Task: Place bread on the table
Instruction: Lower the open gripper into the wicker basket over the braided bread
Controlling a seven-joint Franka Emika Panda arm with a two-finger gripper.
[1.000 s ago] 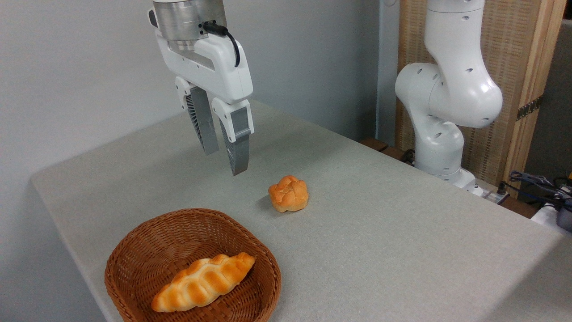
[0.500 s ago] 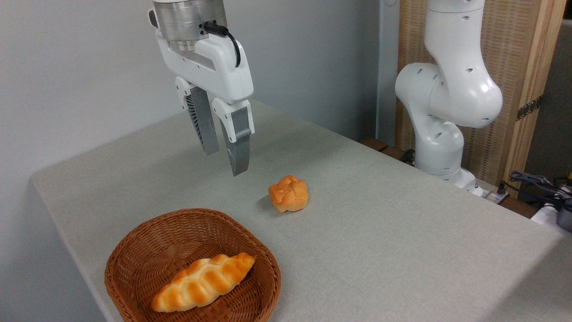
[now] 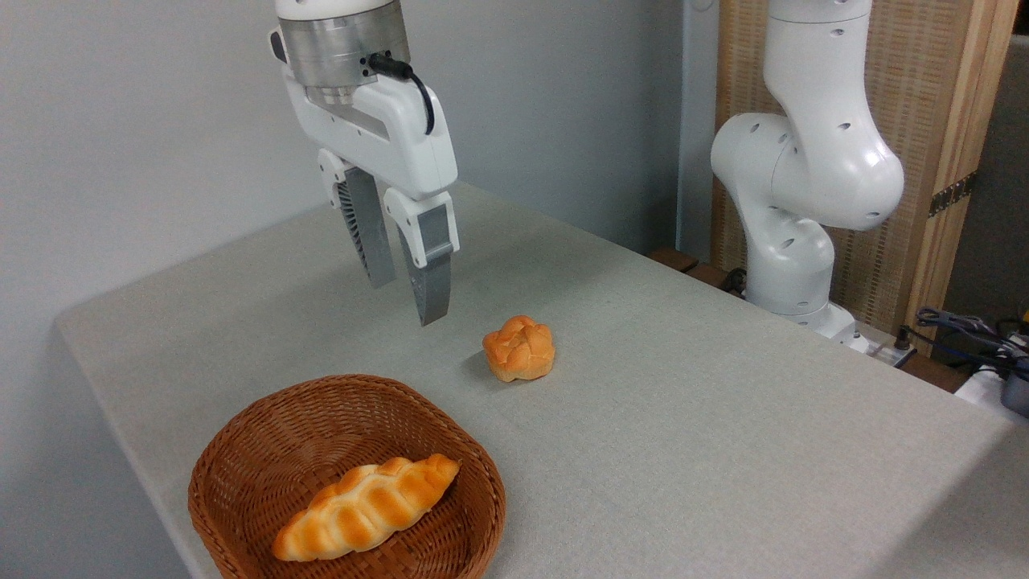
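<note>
The bread (image 3: 366, 508) lies in a brown basket (image 3: 265, 426) at the front of the table (image 3: 683, 418). It is long and golden, with bumps on top and pointy ends. One end points to the front left and the other end points up to the right, near the basket's rim. The basket sits near the front left edge of the table. A small round roll (image 3: 519, 347) sits on the grey cloth, behind the basket and a bit to the right. It does not touch the basket. The gripper (image 3: 407, 302) hangs in the air above the table, behind the basket and to the left of the roll. It points down and holds nothing. Its two grey fingers (image 3: 432, 277) have a wide gap between them, so they are fully open. The tips are well above the cloth and touch nothing. A black wire (image 3: 418, 84) loops out from the top of the gripper. The white arm (image 3: 804, 161) stands at the back right, past the table's far edge, in front of a wooden screen (image 3: 924, 121).
</note>
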